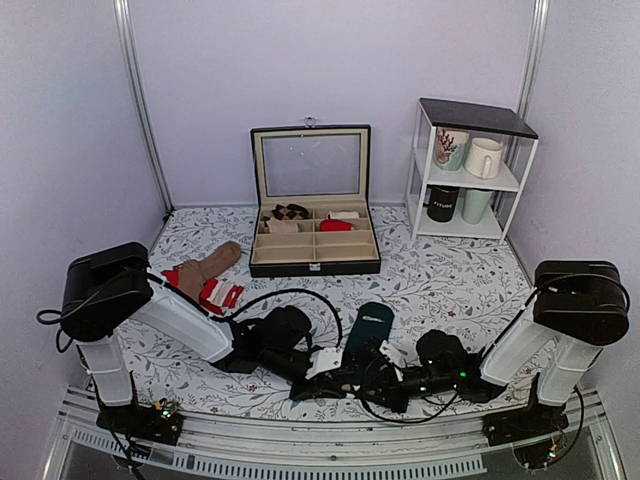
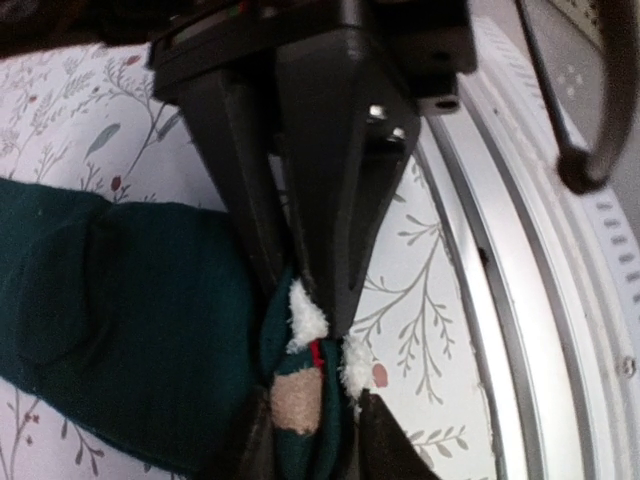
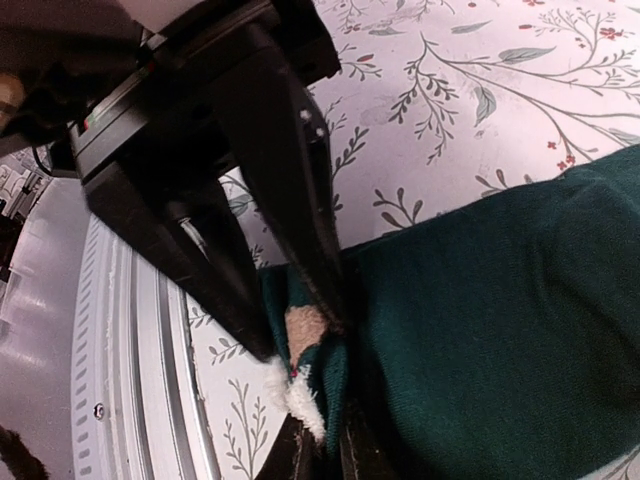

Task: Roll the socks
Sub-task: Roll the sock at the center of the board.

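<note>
Socks (image 2: 130,310) — cut off at left wrist view's edge

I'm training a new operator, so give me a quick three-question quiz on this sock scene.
1. True or false: the left fingers and right fingers both pinch the green socks.
2. What stands on the shelf? A mugs, B socks, C shoes.
3. Fill in: the box at the back stands ___ (open or shut).
Key: 1 true; 2 A; 3 open.
</note>
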